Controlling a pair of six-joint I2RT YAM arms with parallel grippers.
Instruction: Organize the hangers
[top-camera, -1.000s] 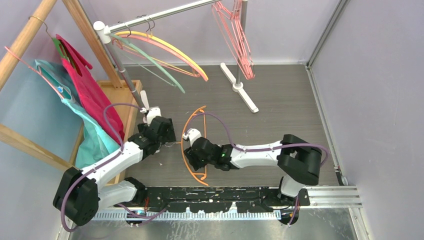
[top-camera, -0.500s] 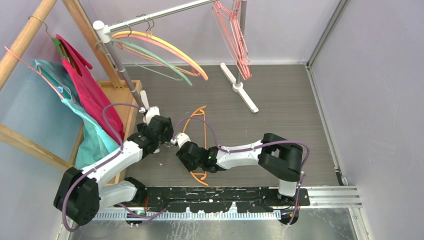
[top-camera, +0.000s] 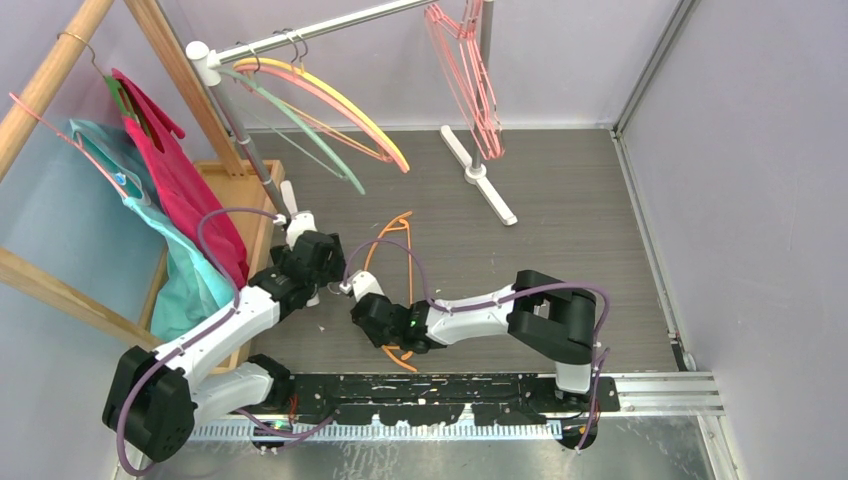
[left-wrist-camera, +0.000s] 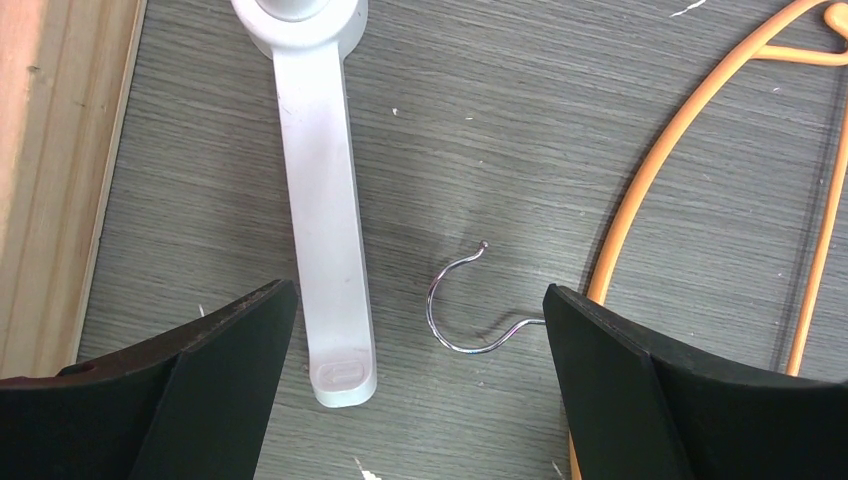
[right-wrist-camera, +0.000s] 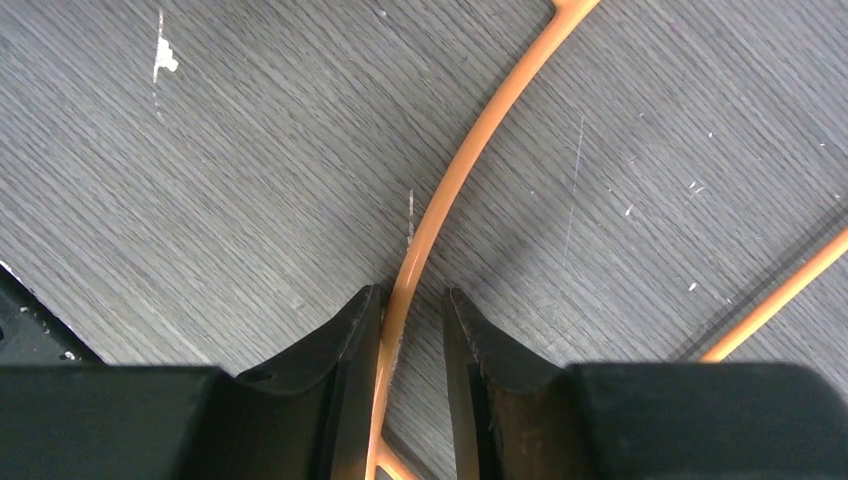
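Note:
An orange hanger (top-camera: 403, 240) lies flat on the grey floor between the two arms. My right gripper (right-wrist-camera: 412, 300) is down at the floor. Its jaws straddle the hanger's curved arm (right-wrist-camera: 470, 150) with a narrow gap. The left finger touches the arm and the right finger stands just off it. My left gripper (left-wrist-camera: 420, 300) is wide open above the hanger's metal hook (left-wrist-camera: 450, 320), touching nothing. Curved yellow, pink and pale green hangers (top-camera: 320, 100) hang on the rail (top-camera: 330, 25). Pink wire hangers (top-camera: 480, 80) hang further right.
A white rack foot (left-wrist-camera: 325, 200) lies just left of the metal hook; the other foot (top-camera: 480, 175) is at the back. A wooden frame with magenta (top-camera: 180, 180) and teal garments and a wooden box (top-camera: 240, 180) stand on the left. Walls close the back and right.
My right gripper has moved left and nearer along the orange hanger and now straddles its curved arm. The left arm shifted slightly. The hangers on the rail are swinging.

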